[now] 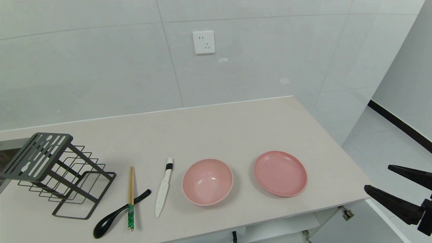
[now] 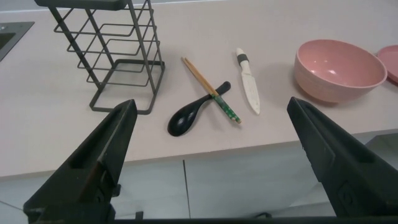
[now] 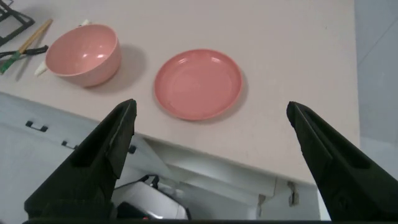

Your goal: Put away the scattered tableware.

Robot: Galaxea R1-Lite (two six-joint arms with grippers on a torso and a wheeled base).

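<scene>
On the beige counter lie a pink bowl and, to its right, a pink plate. Left of the bowl is a white knife, then a pair of chopsticks crossing a black spoon. A dark wire rack stands at the far left. My right gripper hangs open off the counter's right front corner. My left gripper is open, in front of the counter edge facing the spoon.
The counter's front edge runs over white cabinet doors. A sink corner sits left of the rack. A tiled wall with a socket backs the counter. Bare counter lies behind the tableware.
</scene>
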